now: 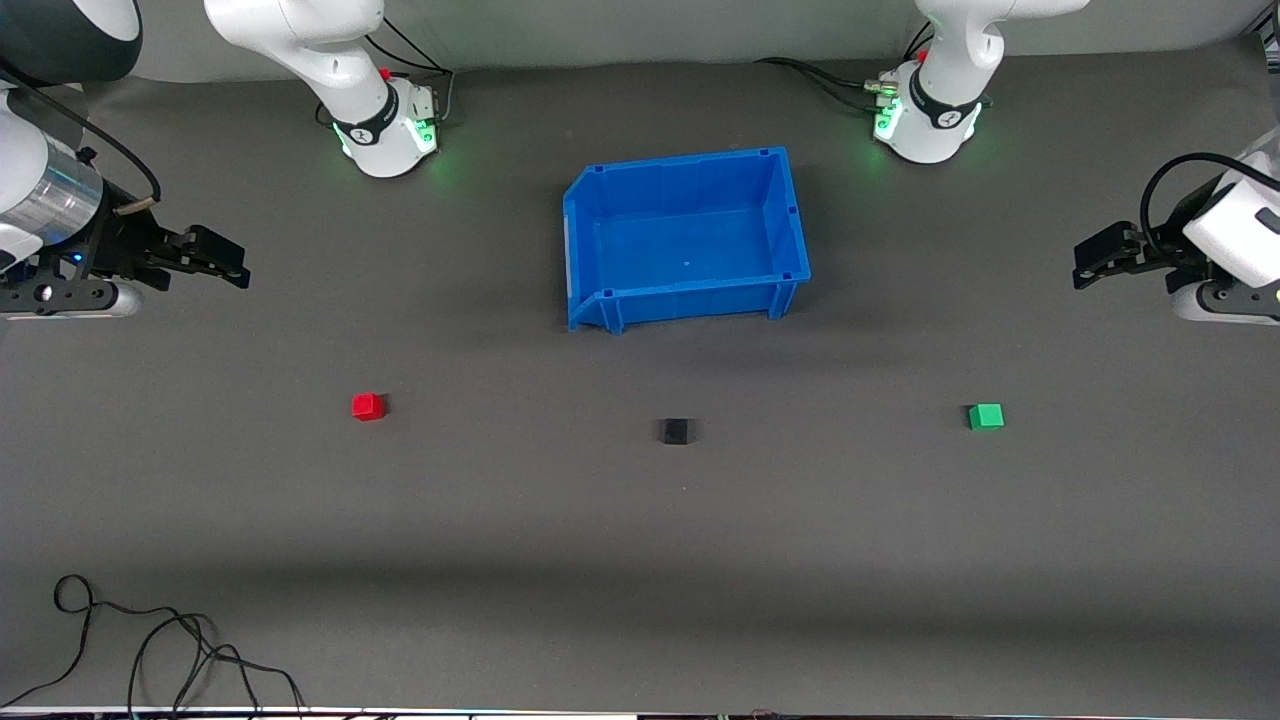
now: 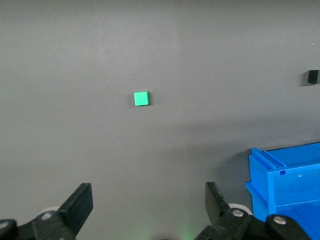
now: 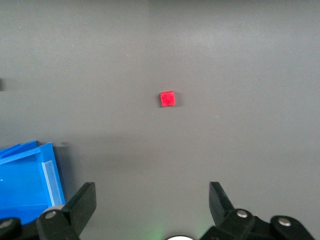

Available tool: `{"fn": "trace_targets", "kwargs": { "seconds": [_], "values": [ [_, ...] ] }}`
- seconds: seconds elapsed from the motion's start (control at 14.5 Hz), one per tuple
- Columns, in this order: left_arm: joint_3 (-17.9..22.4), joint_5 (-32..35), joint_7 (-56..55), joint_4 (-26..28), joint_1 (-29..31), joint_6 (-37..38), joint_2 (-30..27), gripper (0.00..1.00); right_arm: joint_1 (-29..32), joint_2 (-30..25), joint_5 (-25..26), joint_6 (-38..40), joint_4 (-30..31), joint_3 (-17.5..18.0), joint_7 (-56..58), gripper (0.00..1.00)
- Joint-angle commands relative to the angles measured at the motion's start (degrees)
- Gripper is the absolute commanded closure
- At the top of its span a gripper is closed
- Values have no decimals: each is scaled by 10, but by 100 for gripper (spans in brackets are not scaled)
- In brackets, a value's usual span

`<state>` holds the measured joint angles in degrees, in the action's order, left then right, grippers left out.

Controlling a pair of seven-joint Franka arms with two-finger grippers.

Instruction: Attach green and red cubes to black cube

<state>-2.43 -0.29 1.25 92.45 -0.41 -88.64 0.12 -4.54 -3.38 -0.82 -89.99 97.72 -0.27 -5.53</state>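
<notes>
The black cube (image 1: 677, 431) sits on the grey table, nearer the front camera than the blue bin. The red cube (image 1: 368, 406) lies toward the right arm's end of the table; it also shows in the right wrist view (image 3: 167, 98). The green cube (image 1: 986, 416) lies toward the left arm's end; it also shows in the left wrist view (image 2: 141, 98). The black cube shows at the edge of the left wrist view (image 2: 313, 76). My right gripper (image 1: 232, 264) (image 3: 150, 202) is open and empty, held high at its table end. My left gripper (image 1: 1090, 262) (image 2: 148, 202) is open and empty at its end.
An empty blue bin (image 1: 590, 235) stands mid-table between the arm bases; its corner shows in the left wrist view (image 2: 287, 182) and the right wrist view (image 3: 30, 182). Loose black cables (image 1: 150, 650) lie at the table edge nearest the front camera.
</notes>
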Motion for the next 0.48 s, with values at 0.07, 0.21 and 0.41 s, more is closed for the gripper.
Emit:
{"fn": "trace_targets", "kwargs": {
  "seconds": [0.07, 0.21, 0.41],
  "values": [
    [1, -4, -9, -5, -3, 8, -1, 0, -7, 6, 11, 3, -11, -3, 6, 0],
    [1, -4, -9, -5, -3, 8, -1, 0, -7, 13, 11, 4, -22, -3, 5, 0],
    [1, -3, -9, -6, -3, 7, -1, 0, -6, 14, 10, 4, -22, -3, 5, 0]
  ]
}}
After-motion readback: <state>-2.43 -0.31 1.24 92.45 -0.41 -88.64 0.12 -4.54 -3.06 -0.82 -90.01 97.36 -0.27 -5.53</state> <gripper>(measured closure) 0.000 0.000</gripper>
